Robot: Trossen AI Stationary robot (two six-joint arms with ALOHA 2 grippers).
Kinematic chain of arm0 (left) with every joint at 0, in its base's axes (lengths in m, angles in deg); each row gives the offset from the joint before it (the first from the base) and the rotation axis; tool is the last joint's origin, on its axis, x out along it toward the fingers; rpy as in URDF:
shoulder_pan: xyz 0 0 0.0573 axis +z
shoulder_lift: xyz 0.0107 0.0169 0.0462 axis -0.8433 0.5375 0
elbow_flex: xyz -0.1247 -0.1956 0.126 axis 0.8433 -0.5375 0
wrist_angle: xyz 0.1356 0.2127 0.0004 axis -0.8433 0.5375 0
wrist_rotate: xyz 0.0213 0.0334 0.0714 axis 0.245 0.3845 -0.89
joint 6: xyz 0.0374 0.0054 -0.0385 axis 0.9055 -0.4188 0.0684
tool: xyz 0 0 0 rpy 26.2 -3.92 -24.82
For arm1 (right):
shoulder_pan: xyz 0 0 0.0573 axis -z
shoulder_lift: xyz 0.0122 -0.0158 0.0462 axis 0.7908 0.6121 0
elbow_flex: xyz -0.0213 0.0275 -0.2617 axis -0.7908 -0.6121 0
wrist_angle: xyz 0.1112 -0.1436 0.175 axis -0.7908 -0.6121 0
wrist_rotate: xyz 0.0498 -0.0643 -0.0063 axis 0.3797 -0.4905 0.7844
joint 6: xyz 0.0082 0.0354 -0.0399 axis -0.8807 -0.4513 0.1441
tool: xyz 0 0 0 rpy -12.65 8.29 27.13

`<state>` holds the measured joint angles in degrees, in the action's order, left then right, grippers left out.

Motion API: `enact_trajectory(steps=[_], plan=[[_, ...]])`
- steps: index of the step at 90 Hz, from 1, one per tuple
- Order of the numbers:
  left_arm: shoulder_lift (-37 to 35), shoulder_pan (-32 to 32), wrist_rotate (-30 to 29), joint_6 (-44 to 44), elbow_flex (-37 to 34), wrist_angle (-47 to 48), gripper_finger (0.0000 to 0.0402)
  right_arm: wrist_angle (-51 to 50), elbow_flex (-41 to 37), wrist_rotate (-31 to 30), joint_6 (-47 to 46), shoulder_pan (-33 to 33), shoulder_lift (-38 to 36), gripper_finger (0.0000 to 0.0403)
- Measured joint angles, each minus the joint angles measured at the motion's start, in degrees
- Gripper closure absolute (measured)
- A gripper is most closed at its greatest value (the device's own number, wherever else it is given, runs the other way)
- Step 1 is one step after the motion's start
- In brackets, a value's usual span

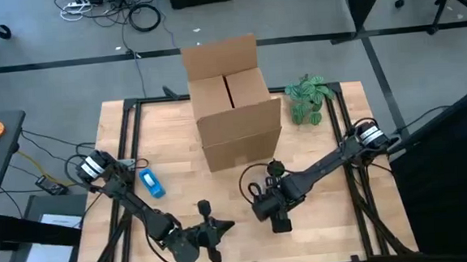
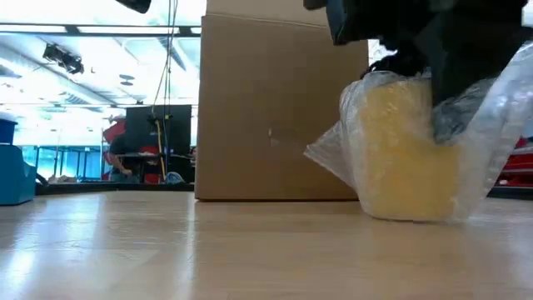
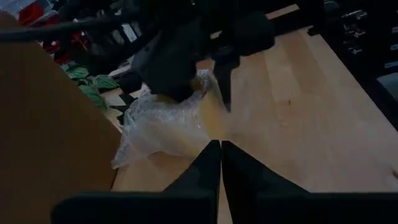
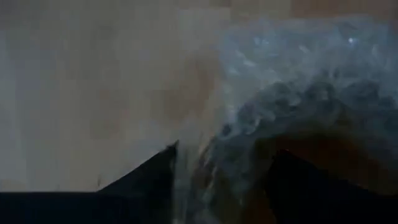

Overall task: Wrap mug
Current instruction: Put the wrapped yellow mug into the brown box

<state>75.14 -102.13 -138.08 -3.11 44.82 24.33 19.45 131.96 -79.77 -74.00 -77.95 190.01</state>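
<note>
While my right claw (image 1: 281, 219) reaches down near the front of the tabletop (image 1: 336, 222), it pinches the bubble wrap (image 2: 487, 133) bunched around a yellow mug (image 2: 404, 150). Seen from table height, the mug stands upright on the wood, just in front of a tall cardboard box (image 2: 279, 108), with clear wrap billowing out on both sides of it. From my right wrist, one dark finger sits on each side of a fold of the wrap (image 4: 292, 93), pressing into it. My left claw (image 1: 215, 227) waits close by, near the front edge, its two fingers (image 3: 205, 168) pressed together and pointing toward the wrapped mug (image 3: 208, 115). From above, the open box (image 1: 232, 107) stands mid-table, a small green plant (image 1: 309, 100) beside it on the right, and a blue object (image 1: 152, 183) lies near my left arm.
</note>
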Motion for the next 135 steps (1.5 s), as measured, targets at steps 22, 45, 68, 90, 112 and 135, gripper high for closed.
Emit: enact_trajectory(steps=[22,45,68,90,112,135], plan=[[0.0,0.0,0.0,0.0,0.0,0.2,0.0402,3.2,-1.1,-1.1,0.9,0.3,0.0,0.0308],[0.0,-0.1,0.0,0.3,0.0,0.7,0.0402,1.1,2.6,-1.1,0.9,0.2,0.1,0.0394],[-5.2,-3.0,-1.4,-4.4,0.0,11.3,0.0402,-7.3,20.3,-2.3,3.0,-2.4,0.1,0.04],[-8.4,-5.7,-1.8,-11.0,0.0,18.7,0.0402,-4.0,39.3,-9.2,20.2,-1.9,0.1,0.0401],[-8.4,-5.0,-1.9,-11.0,0.0,19.0,0.0402,5.3,52.9,-12.9,36.2,6.6,0.1,0.0402],[-8.4,-1.8,-1.9,-10.3,0.0,19.0,0.0402,10.9,55.0,-19.1,19.3,26.4,-3.1,0.0403]])
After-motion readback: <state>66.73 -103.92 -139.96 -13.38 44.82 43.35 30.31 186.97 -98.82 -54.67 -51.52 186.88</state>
